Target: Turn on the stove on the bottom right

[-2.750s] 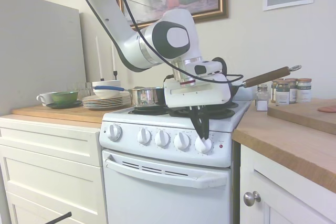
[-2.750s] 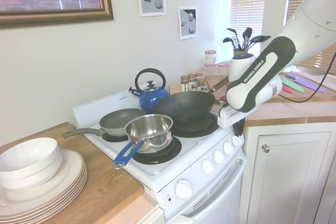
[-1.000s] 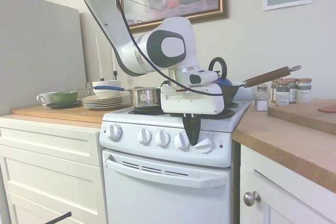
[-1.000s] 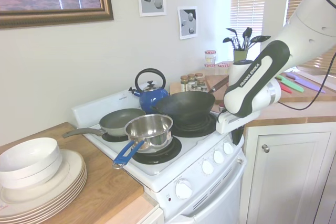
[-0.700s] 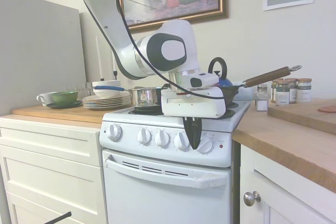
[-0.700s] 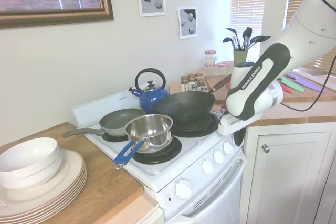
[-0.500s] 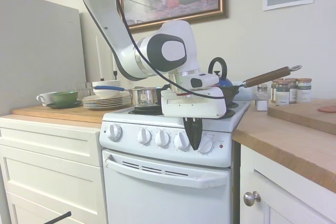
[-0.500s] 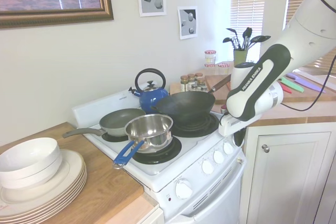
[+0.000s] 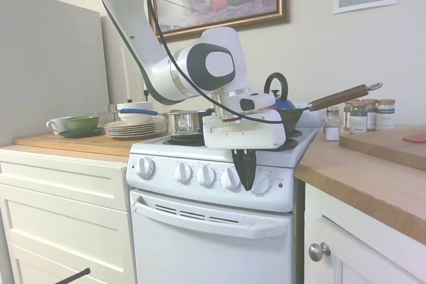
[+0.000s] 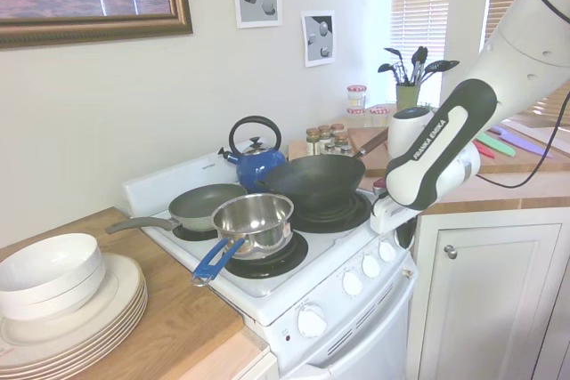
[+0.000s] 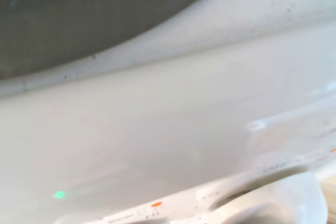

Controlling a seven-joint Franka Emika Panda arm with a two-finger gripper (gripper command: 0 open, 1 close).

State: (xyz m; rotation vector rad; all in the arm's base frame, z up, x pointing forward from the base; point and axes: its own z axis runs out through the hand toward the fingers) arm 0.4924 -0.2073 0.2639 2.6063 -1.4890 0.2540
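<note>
Kitchen with butcher-block counters on both sides of a narrow white stove (image 9: 213, 231). Nearest the first exterior camera, the right counter (image 9: 373, 177) edge runs toward the stove's right side; a cabinet door with a round knob (image 9: 319, 251) sits below it. The floor area in front of the oven door is open. The control panel carries five knobs; the gripper (image 9: 244, 181) hangs in front of it, fingers pointing down, tips between the fourth knob (image 9: 229, 179) and the rightmost knob (image 9: 260, 184), overlapping the gap between them. The fingers appear pressed together into one dark wedge, holding nothing; contact with the panel cannot be determined. A red light (image 9: 280, 185) sits right of the rightmost knob. On the cooktop behind: a steel pot (image 10: 254, 220) with blue handle at front left, a wok (image 10: 313, 182) at front right, a skillet (image 10: 205, 205) and blue kettle (image 10: 256, 159) at the rear. Stacked plates (image 10: 80, 318) occupy the left counter. The wrist view shows blurred white stove surface, a dark round edge at upper left and part of a knob at the bottom.
</note>
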